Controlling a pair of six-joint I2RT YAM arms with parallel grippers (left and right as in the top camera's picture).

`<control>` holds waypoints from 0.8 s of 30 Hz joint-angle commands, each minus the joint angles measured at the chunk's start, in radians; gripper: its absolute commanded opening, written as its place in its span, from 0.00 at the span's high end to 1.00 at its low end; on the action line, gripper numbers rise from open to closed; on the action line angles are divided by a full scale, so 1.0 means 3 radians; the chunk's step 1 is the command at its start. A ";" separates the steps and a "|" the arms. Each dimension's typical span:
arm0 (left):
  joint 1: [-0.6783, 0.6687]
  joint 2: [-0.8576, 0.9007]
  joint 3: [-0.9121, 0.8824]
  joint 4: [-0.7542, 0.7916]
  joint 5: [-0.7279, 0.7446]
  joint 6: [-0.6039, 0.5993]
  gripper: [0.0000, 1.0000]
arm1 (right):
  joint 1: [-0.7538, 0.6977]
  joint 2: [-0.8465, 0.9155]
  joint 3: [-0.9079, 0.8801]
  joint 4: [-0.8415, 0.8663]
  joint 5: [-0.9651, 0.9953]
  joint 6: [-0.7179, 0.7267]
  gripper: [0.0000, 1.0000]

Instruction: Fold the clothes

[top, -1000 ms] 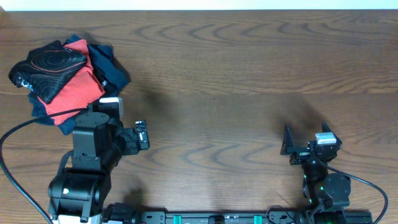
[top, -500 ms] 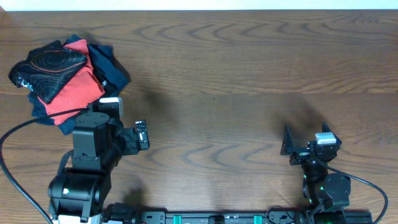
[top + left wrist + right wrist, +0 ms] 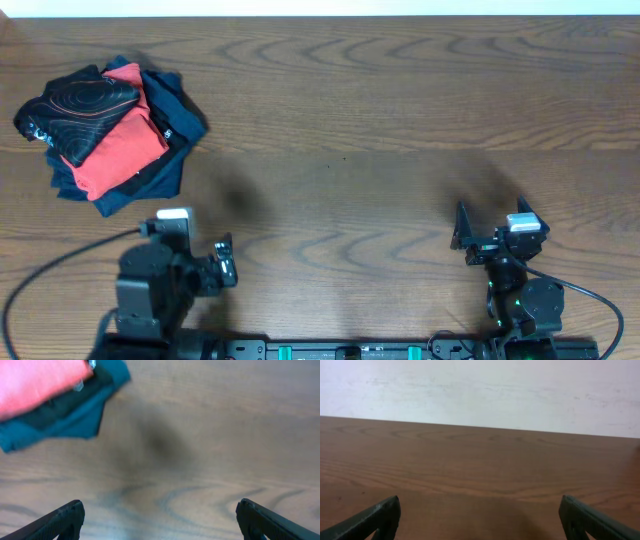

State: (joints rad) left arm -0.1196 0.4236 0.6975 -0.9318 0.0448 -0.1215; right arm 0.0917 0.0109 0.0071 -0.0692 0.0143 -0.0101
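Note:
The clothes, a black jersey with thin orange contour lines, lie bunched on top of a pile at the table's far left. My left gripper is at the near left edge, well short of the pile, open and holding nothing. In the left wrist view its fingertips stand wide apart over bare wood, and the jersey is out of that view. My right gripper rests at the near right, open and empty, with its fingertips spread above the table.
Under the jersey lie a red folded garment and navy garments. The red garment and a navy one also show in the left wrist view's upper left corner. A pale wall stands behind the wooden table.
My left arm has drawn back toward the near edge, away from the pile, uncovering the pile's near corner. The right arm has not moved.

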 commanded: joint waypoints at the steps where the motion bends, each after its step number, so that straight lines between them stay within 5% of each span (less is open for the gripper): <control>1: 0.0010 -0.0350 -0.0444 0.0126 -0.0025 0.0066 0.02 | -0.0022 -0.0020 -0.0006 -0.0013 -0.0025 -0.0043 0.01; 17: 0.0052 -0.1347 -0.2050 0.2261 -0.0025 0.0122 0.02 | -0.0022 -0.0019 -0.0006 -0.0013 -0.0025 -0.0043 0.01; 24: 0.0080 -0.1409 -0.2238 0.2991 0.0000 0.0807 0.02 | -0.0022 -0.0019 -0.0006 -0.0013 -0.0025 -0.0043 0.01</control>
State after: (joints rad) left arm -0.1009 0.0105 0.0463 -0.0704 0.0452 -0.0101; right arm 0.0917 0.0109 0.0071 -0.0696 0.0139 -0.0120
